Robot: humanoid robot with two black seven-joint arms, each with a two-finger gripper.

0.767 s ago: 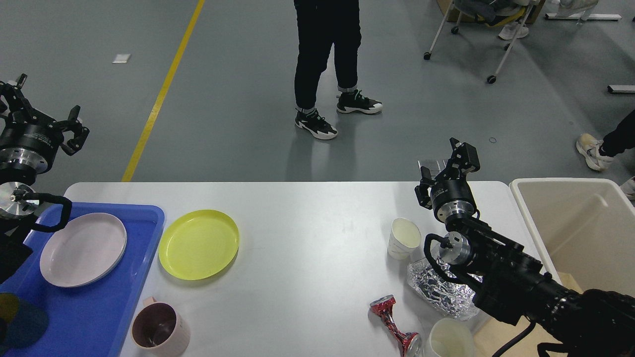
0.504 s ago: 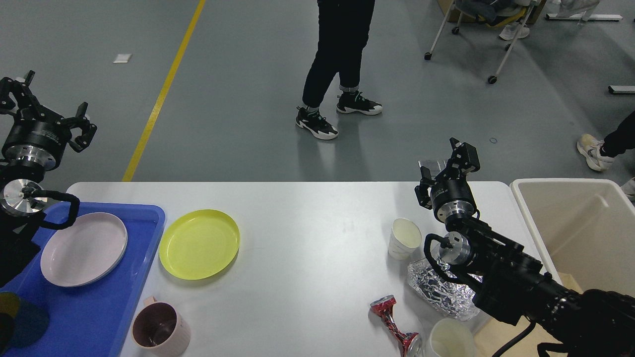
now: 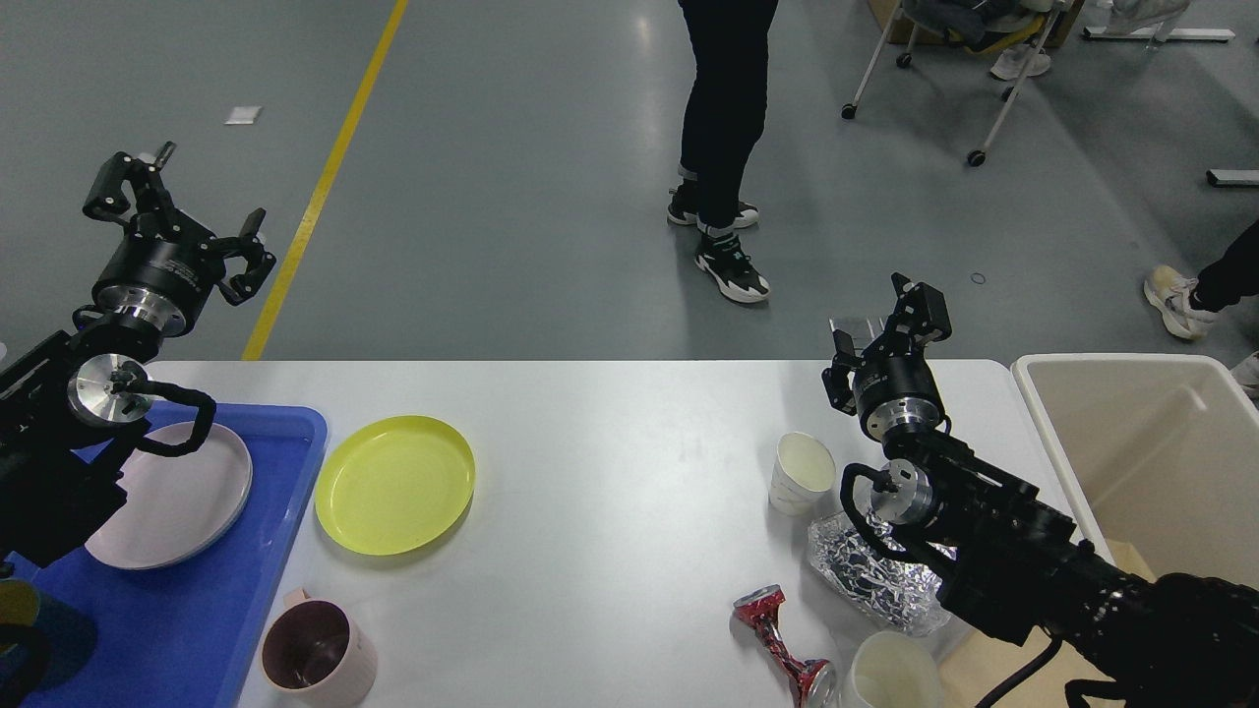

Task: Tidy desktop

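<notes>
Left gripper point(image 3: 177, 202) hangs empty with fingers spread wide above the back-left edge of the large white rectangular desktop point(image 3: 610, 492), likely staged for the round yellow plastic plate point(image 3: 395, 483) beside the blue plastic tray point(image 3: 197, 610), where a pale pink plate point(image 3: 187, 492) already lies. Right gripper point(image 3: 890, 329) is poised over the far right edge, empty, fingers spread wide. Near it lie apparent rubbish, a white paper cup point(image 3: 802, 473), crumpled foil point(image 3: 870, 580) and a crushed red can point(image 3: 782, 644), close to the beige plastic bin point(image 3: 1161, 462).
</notes>
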